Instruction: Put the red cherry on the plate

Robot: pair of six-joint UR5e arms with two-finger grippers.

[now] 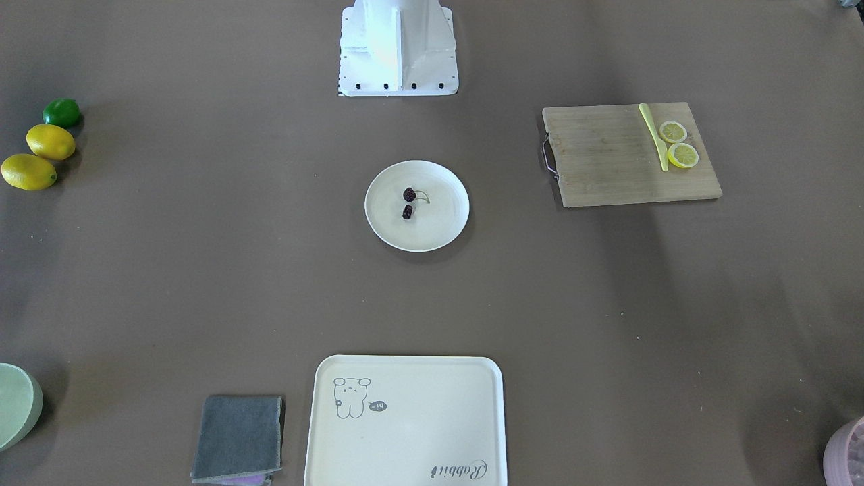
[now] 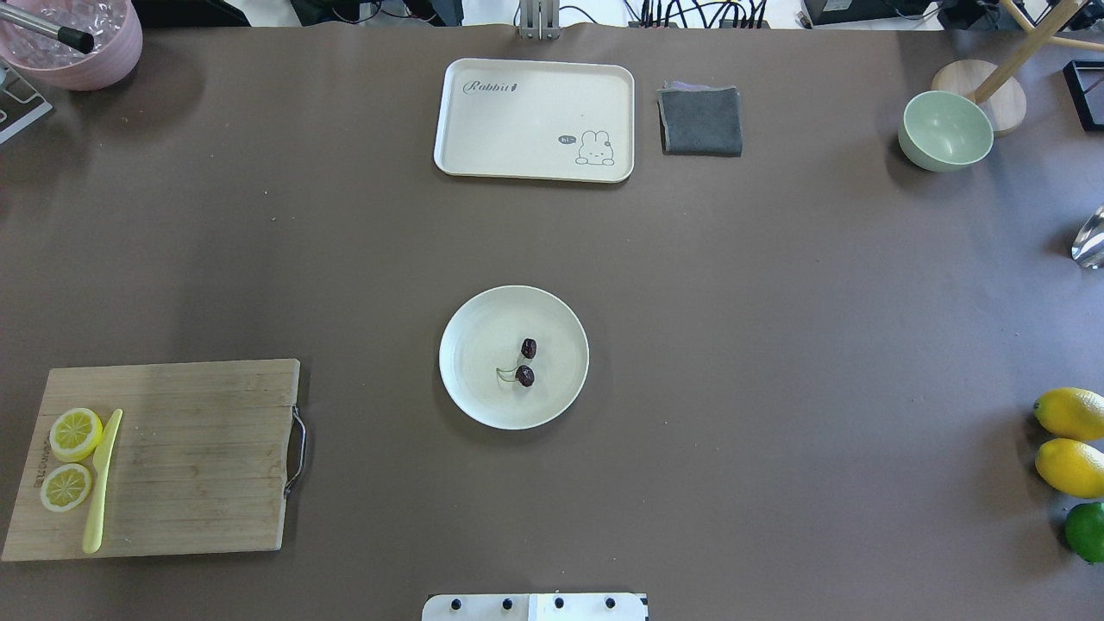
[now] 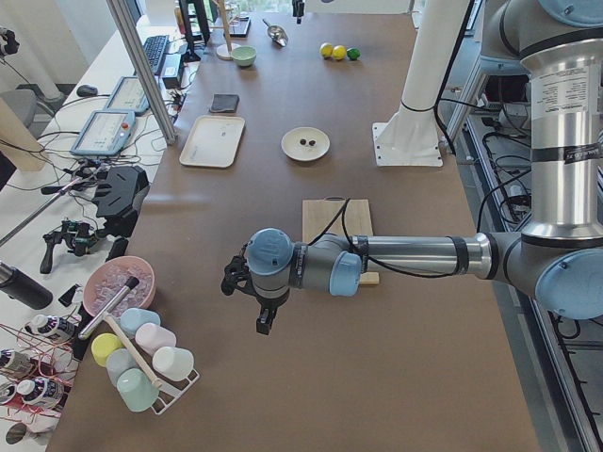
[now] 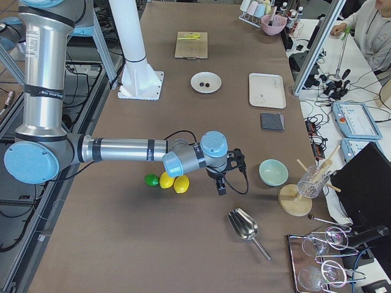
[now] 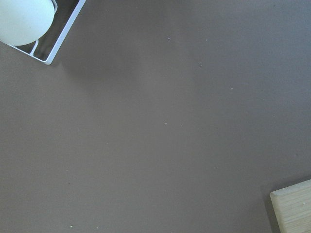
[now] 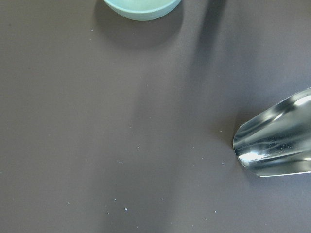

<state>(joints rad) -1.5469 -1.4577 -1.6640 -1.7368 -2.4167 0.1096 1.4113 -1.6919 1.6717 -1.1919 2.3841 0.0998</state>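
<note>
On the plate (image 2: 479,332), just off its centre, the red cherries (image 2: 525,375) already rest, the pair lined up toward the robot. The left gripper (image 3: 265,323) and right gripper (image 4: 220,187) hang well apart from the plate, neither clearly nearer; whether their fingers are spread cannot be told.

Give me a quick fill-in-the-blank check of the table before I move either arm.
The round cream-white plate holds ____ dark red cherries joined by a green stem.
The yellow-green plastic knife lies on the wooden cutting board beside two ____ slices.
The folded cloth next to the cream rectangular tray is ____.
Missing words: two; lemon; grey.
</note>
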